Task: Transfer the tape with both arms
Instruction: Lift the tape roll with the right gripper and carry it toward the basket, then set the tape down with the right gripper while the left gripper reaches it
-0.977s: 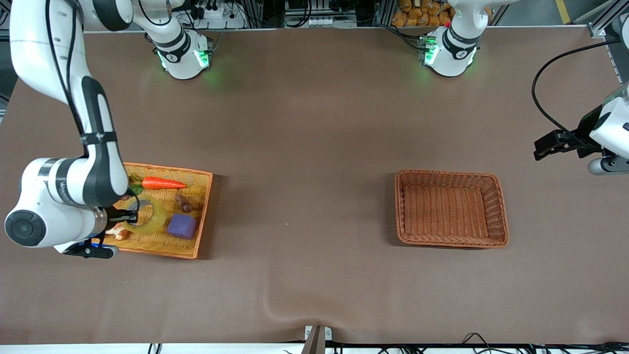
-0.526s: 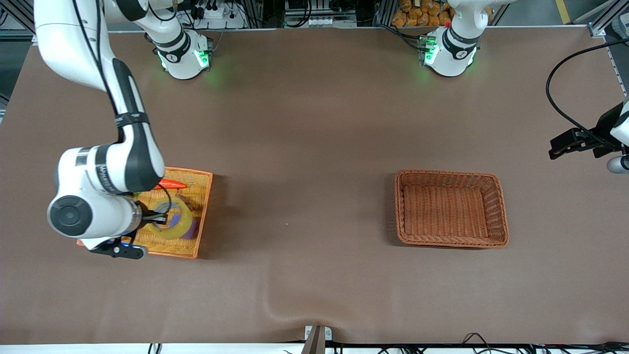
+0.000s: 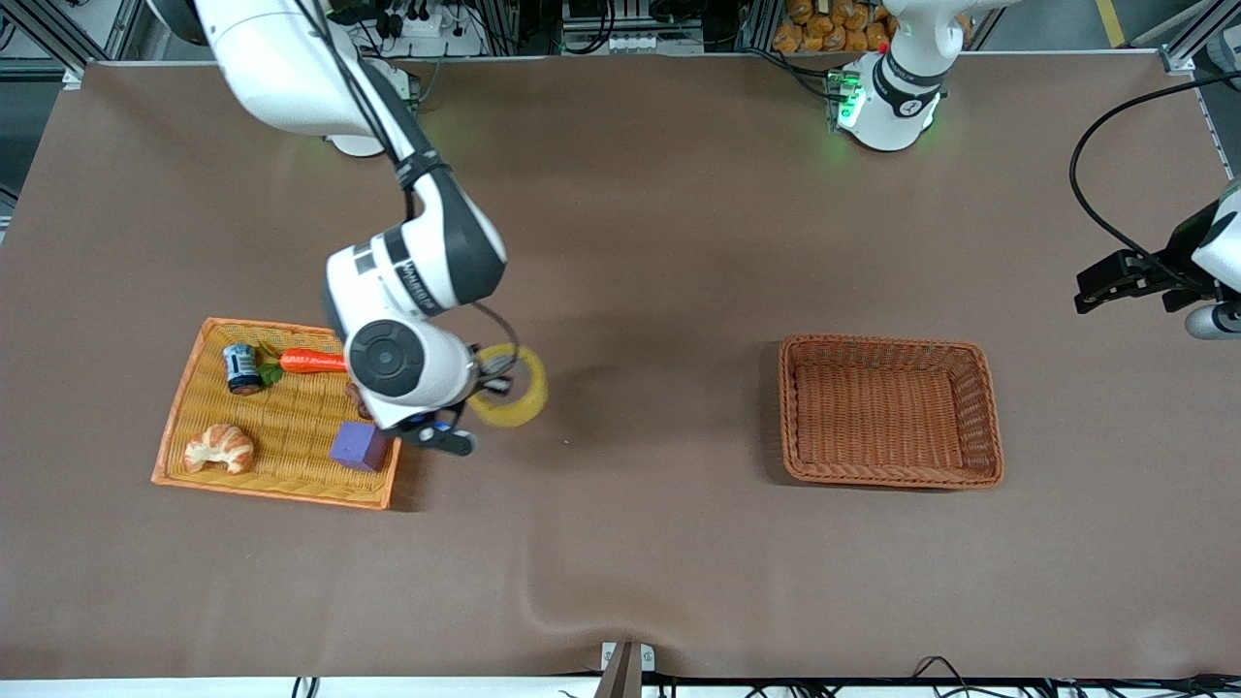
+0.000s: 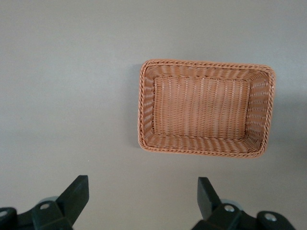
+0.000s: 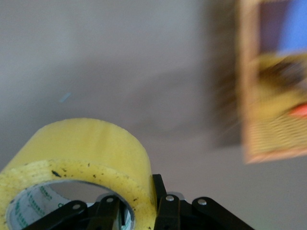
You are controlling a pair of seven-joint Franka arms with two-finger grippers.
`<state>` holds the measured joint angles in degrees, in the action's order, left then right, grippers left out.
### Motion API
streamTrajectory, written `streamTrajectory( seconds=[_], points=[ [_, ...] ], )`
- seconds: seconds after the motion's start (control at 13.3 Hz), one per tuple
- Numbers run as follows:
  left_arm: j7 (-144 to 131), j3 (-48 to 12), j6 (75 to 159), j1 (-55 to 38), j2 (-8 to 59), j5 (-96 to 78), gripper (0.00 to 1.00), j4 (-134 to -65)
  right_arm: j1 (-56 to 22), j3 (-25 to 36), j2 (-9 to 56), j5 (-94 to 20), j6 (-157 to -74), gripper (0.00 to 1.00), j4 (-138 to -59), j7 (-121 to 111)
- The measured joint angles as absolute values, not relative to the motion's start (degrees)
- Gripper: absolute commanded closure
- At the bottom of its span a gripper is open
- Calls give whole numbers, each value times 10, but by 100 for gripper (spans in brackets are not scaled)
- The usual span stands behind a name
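Note:
The tape (image 3: 512, 388) is a translucent yellow ring. My right gripper (image 3: 490, 381) is shut on its wall and holds it in the air over the bare table, just past the orange tray's edge toward the left arm's end. In the right wrist view the tape (image 5: 81, 163) fills the lower part, with one finger inside the ring and one outside. My left gripper (image 3: 1100, 283) is open and empty, up over the table's edge at the left arm's end; its fingers (image 4: 76, 194) stand wide apart in the left wrist view.
An orange tray (image 3: 194, 475) holds a croissant (image 3: 219, 447), a carrot (image 3: 312, 361), a small can (image 3: 239, 367) and a purple cube (image 3: 360, 445). A brown wicker basket (image 3: 890, 411) sits toward the left arm's end and also shows in the left wrist view (image 4: 206, 108).
My right arm has lifted the tape out of the orange tray and carried it over the table toward the left arm's end. The left gripper has barely moved.

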<state>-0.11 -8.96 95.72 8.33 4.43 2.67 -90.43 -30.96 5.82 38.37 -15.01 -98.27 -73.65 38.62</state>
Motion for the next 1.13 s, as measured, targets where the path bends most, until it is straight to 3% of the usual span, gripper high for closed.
streamTrajectory(
  seconds=[0.3,0.9,0.98,1.05,1.13],
  points=[
    [-1,-101,957,79,44,27,0,-904,-319,53,407,-264,-980,100,-741,363],
    [-2,-120,957,27,52,26,0,-901,-408,52,479,-227,-1022,100,-747,402],
    [-2,-120,957,23,58,26,0,-901,-413,52,487,-222,-1035,92,-747,404],
    [-2,-120,958,21,64,26,0,-901,-414,53,492,-218,-1042,43,-747,407],
    [-2,-121,963,18,70,26,0,-901,-413,56,492,-214,-1046,14,-746,410]
  ],
)
